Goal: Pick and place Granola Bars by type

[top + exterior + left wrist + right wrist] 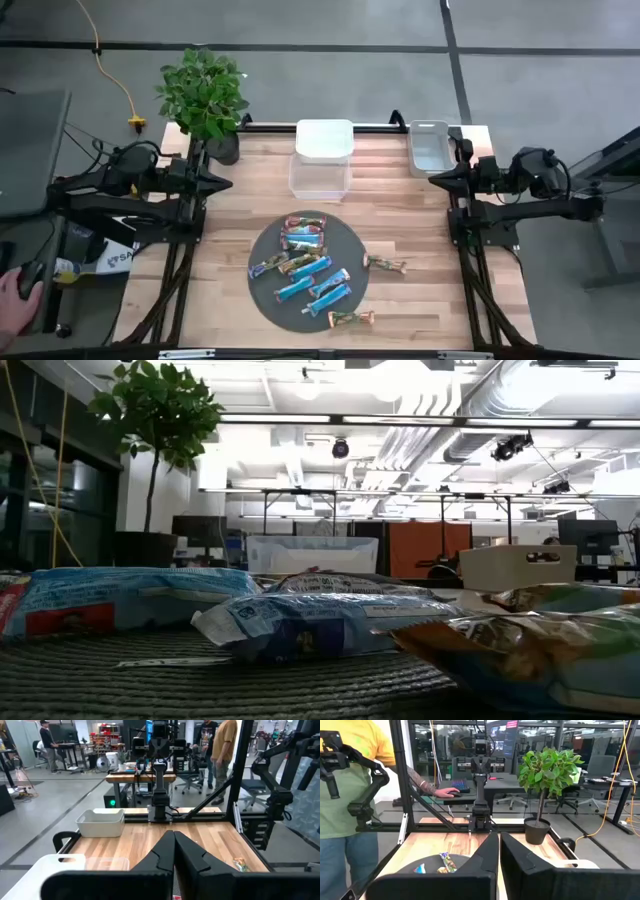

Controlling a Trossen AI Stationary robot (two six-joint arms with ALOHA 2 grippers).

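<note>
Granola Bars [320, 622] heaped on mat [265, 300]; wrapper print unreadable.

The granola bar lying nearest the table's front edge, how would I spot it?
Find the dark round mat in the middle of the wooden table. Just off its front rim lies one tan-and-green bar, alone on bare wood, while nearly all other bars are piled on the mat.

Wooden tabletop [400, 300]. Round dark mat [262, 290], near the front edge. Clear container [319, 176] with white lid [324, 139] resting at its back. Grey-white tub [430, 147], back right corner. Potted plant [205, 95], back left corner. Yellow cable [115, 75] on the floor.
</note>
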